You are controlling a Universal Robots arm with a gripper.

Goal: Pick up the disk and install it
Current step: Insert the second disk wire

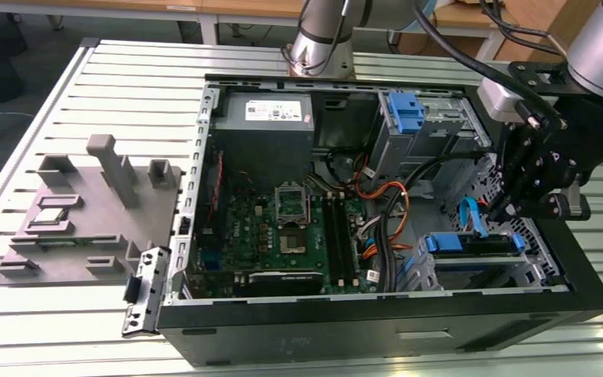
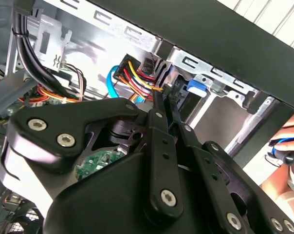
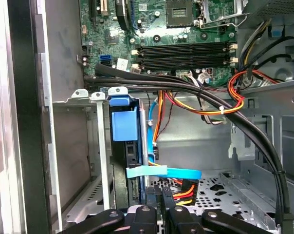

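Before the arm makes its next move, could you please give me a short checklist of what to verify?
1. The disk stands in the drive bay: ok; fully seated: cannot tell.
2. The gripper is lined up close to the disk's blue rail: ok.
3. Blue flat cable kept away from the disk: not ok, it crosses right beside it.
4. No person's hand near the case: not ok, one is just outside its wall.
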